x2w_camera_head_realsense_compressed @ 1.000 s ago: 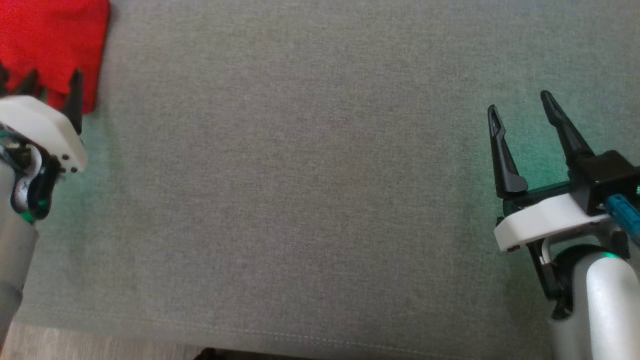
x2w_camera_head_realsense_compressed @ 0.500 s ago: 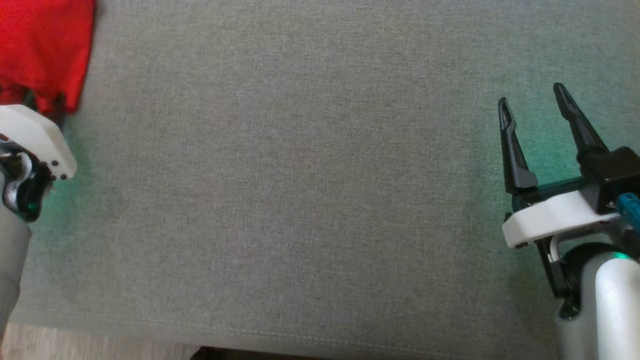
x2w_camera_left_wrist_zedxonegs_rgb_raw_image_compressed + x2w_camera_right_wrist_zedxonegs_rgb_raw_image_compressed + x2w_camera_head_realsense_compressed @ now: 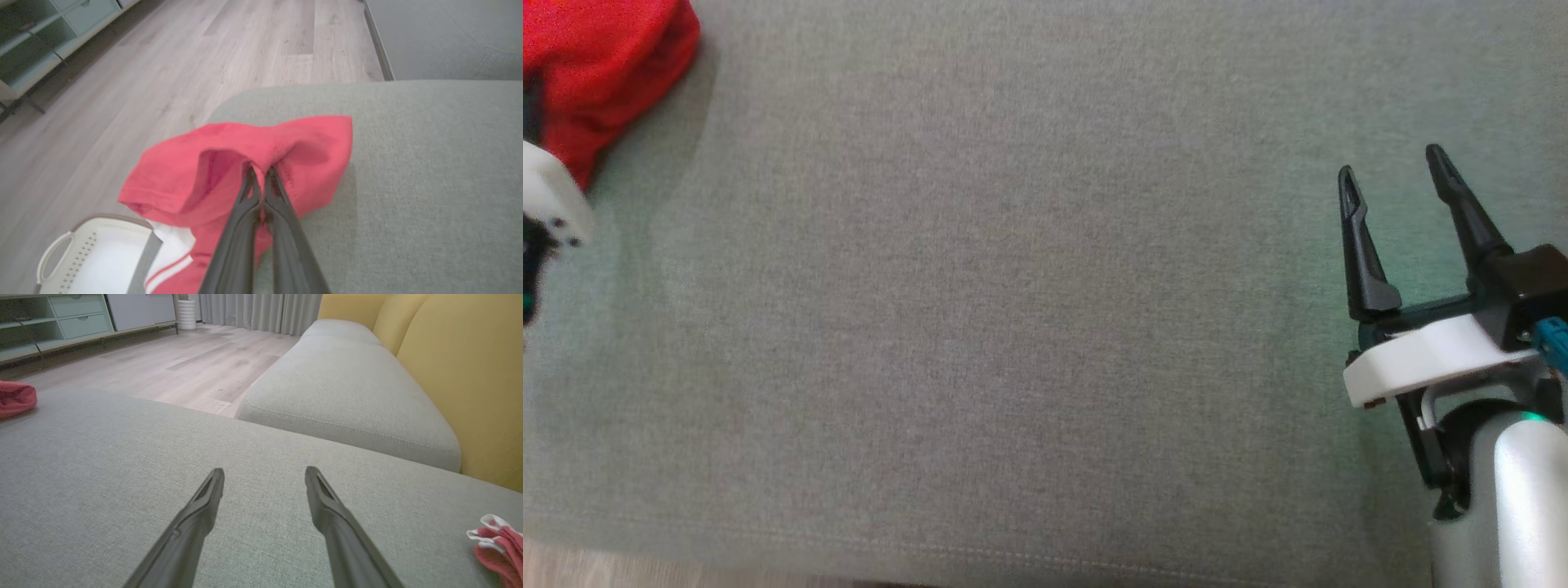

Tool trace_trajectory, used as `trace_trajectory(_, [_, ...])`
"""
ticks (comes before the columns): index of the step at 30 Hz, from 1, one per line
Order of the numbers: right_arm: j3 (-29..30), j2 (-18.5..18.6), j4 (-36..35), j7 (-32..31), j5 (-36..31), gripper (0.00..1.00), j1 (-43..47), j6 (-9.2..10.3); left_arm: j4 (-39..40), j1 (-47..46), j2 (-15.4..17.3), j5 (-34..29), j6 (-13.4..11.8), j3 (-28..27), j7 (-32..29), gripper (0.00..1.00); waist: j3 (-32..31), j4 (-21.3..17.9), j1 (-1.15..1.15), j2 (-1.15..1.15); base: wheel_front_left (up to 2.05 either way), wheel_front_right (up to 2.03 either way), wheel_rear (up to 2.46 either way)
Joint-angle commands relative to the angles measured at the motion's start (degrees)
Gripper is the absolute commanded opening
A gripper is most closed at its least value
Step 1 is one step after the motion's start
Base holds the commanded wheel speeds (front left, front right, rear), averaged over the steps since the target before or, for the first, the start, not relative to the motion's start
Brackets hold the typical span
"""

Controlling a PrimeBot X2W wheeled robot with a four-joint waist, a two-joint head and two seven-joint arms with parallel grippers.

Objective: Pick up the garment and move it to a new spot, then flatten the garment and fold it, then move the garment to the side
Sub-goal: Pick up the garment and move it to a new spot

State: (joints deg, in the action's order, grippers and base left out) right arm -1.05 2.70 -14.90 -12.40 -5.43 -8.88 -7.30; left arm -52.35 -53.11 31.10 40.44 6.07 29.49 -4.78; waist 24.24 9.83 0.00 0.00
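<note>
Your left claw (image 3: 259,173) is clenching on the red garment (image 3: 175,179). Both dark fingers are pressing together, with a fold of the cloth caught at their tips. The garment is bunching around those tips, spreading out to either side of the claw and trailing back along the left of its fingers. It is sitting at the corner of the grey sofa cushion (image 3: 429,183). Down to the left of the fingers, a white basket (image 3: 94,253) with a handle is sitting low beside the cushion's edge, with the wooden floor (image 3: 204,49) stretching beyond the claw. A white cloth with red stripes (image 3: 173,251) is lying between the basket and the fingers, and you cannot tell whether it belongs to the garment.

Your right claw (image 3: 1390,161) is standing released, its fingers spread wide and gripping nothing, above bare cushion. The garment is lying well apart from it, far off to its left. Near this claw's right side, a second red-and-white cloth (image 3: 496,543) is resting on the cushion. Ahead of the claw, another grey cushion (image 3: 347,388) is running along a yellow backrest (image 3: 470,375).
</note>
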Motion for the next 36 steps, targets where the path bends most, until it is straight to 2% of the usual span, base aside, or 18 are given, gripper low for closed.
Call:
trace_trajectory(1, [-1.17,0.18,-1.21,1.04,0.93,1.0,-0.46,-0.19,0.68,-3.02,5.12,-1.01,0.06,-1.81,0.94,0.0,-1.87,-0.55,0.0,0.0,0.0,0.0,0.0])
trace_trajectory(9, [-0.51,0.18,4.33,5.06,5.3,1.0,0.11,-0.19,4.97,-6.87,9.98,-4.03,0.97,1.39,-0.06,0.0,-9.04,-3.25,0.0,0.0,0.0,0.0,0.0])
trace_trajectory(14, [0.31,0.18,8.21,7.82,8.12,1.0,1.12,-0.19,11.45,-10.0,10.97,-5.74,1.29,4.94,-3.0,0.0,-14.49,-5.96,0.0,0.0,0.0,0.0,0.0])
trace_trajectory(19, [1.05,0.18,12.22,10.52,10.91,1.0,2.79,-0.19,18.98,-13.46,10.86,-6.21,1.38,7.97,-6.39,0.0,-19.79,-9.44,0.0,0.0,0.0,0.0,0.0])
trace_trajectory(23, [1.55,0.18,15.31,12.48,12.7,1.0,4.81,-0.19,26.04,-17.36,9.54,-5.11,1.4,9.65,-8.56,0.0,-23.61,-12.77,0.0,0.0,0.0,0.0,0.0])
trace_trajectory(30, [2.27,0.18,17.05,14.19,13.93,1.0,6.15,-0.19,30.68,-22.35,6.7,-2.53,1.4,9.12,-8.74,0.0,-24.87,-15.38,0.0,0.0,0.0,0.0,0.0])
trace_trajectory(36, [2.79,0.18,17.99,15.25,14.54,1.0,6.35,-0.19,31.84,-21.02,4.76,1.8,-0.22,7.04,-9.17,0.0,-23.67,-15.83,0.0,0.0,0.0,0.0,0.0])
